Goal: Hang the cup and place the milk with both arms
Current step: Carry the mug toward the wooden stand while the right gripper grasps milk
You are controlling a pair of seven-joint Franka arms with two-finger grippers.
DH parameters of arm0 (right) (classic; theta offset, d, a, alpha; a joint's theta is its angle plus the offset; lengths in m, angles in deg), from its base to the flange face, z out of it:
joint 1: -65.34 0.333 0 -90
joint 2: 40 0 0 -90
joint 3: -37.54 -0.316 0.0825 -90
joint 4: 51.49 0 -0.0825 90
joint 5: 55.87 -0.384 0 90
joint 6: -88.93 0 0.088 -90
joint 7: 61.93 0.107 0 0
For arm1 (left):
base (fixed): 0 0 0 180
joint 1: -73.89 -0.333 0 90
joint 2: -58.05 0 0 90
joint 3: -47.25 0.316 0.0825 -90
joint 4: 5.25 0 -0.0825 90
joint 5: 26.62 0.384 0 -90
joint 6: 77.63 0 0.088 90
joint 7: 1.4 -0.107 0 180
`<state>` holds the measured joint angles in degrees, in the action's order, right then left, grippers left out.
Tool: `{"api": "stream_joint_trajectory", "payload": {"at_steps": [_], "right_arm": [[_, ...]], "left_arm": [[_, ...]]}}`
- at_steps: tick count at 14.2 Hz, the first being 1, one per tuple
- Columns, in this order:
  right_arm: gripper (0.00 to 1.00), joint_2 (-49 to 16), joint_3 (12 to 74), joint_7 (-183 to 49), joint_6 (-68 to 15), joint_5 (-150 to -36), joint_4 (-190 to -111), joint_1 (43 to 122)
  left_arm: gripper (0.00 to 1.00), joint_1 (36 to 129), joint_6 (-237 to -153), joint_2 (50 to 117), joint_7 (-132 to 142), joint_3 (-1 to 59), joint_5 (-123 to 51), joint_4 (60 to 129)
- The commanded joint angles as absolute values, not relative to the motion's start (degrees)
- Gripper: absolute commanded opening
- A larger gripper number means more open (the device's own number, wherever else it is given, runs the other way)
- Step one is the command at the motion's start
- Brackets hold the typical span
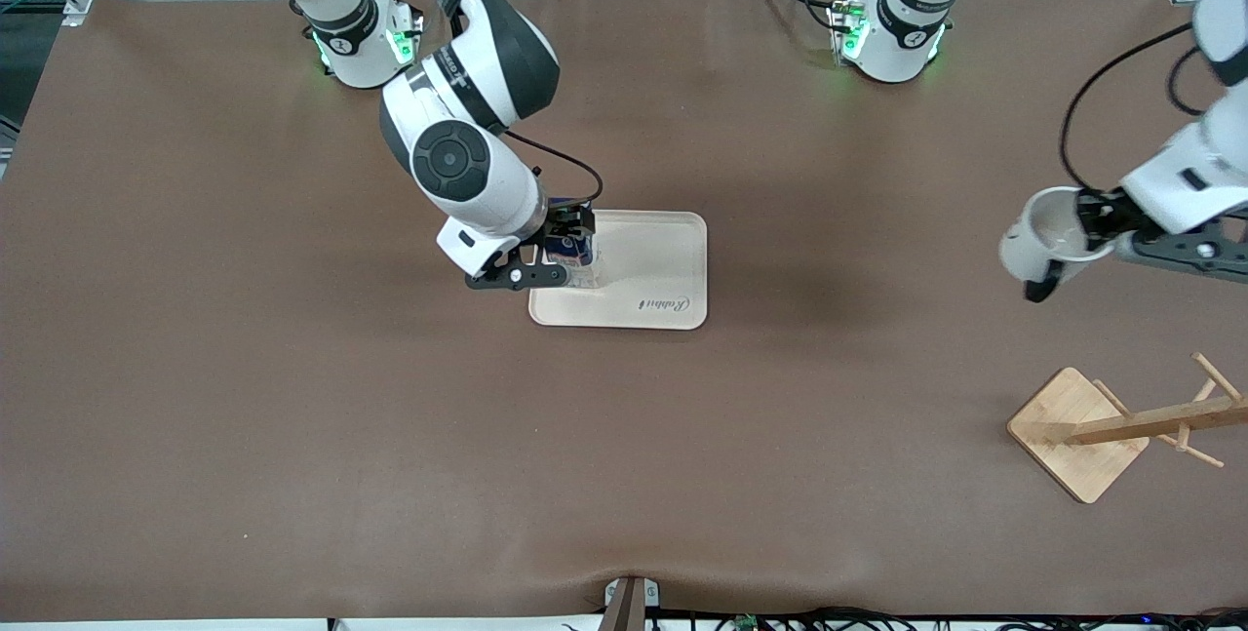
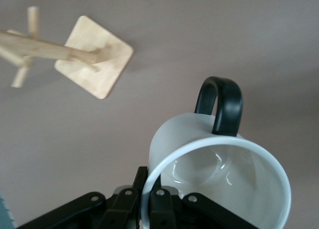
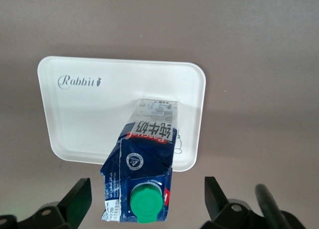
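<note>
Nearest the front camera, toward the left arm's end of the matte brown surface (image 1: pixel 292 436): wooden rack (image 1: pixel 1121 426), square pale-wood base, round dowel stem standing upright, short pegs.

Farther from the camera, mid-surface: cream tray (image 1: pixel 653 270), rounded corners, shallow rim, script "Rabbit" mark. Standing on the tray's end toward the right arm: milk (image 3: pixel 144 164), gabled paper carton, dark blue top, white lower part, round green cap (ridged). Right tool (image 1: pixel 561 246) around the carton, black fingers (image 3: pixel 75 201) spread wide, clear of both its sides.

Over bare surface at the left arm's end: cup (image 2: pixel 214 174), glossy white, about upright, black loop handle. Left tool (image 2: pixel 144 201) pinching the cup's rim.
</note>
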<state>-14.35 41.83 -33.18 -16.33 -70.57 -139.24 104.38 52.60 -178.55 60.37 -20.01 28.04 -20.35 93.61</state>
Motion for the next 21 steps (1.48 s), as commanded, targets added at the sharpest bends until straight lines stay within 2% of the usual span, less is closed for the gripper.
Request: {"api": "stream_joint_trajectory", "payload": {"at_steps": [1,8,14,15,16,17,19,21], "right_arm": [[1.00,-13.46,42.37,-32.49,-16.80,-71.87,-139.12,105.50],[1.00,-11.62,42.29,-30.73,-16.62,-71.95,-139.38,107.17],[1.00,-10.38,42.37,-30.11,-16.71,-71.69,-139.47,107.96],[0.92,-10.38,42.37,-30.46,-16.71,-71.60,-139.38,107.88],[0.59,-10.47,42.37,-29.86,-16.80,-71.60,-139.29,108.31],[0.33,-10.38,42.46,-29.59,-16.89,-71.26,-139.29,108.92],[0.00,-10.38,42.46,-29.50,-16.89,-71.08,-139.12,109.19],[0.00,-10.47,42.46,-29.59,-16.27,-71.34,-138.16,109.19]], "left_arm": [[0.00,46.92,-177.30,60.59,-27.75,27.30,-20.11,91.26],[0.00,43.30,-177.39,70.07,-30.93,27.30,-20.11,80.28],[0.00,43.83,-177.83,75.00,-30.75,27.22,-20.82,76.58],[0.00,43.92,-178.00,75.71,-30.93,27.22,-20.82,75.97],[0.00,43.74,-178.09,76.58,-31.10,27.22,-20.82,75.00],[0.00,43.74,-178.09,77.29,-31.10,27.22,-20.82,74.38],[0.00,43.74,-179.40,77.99,-31.19,27.22,-20.64,74.29],[0.00,43.65,-180.11,78.78,-31.10,27.22,-20.73,74.29]]}}
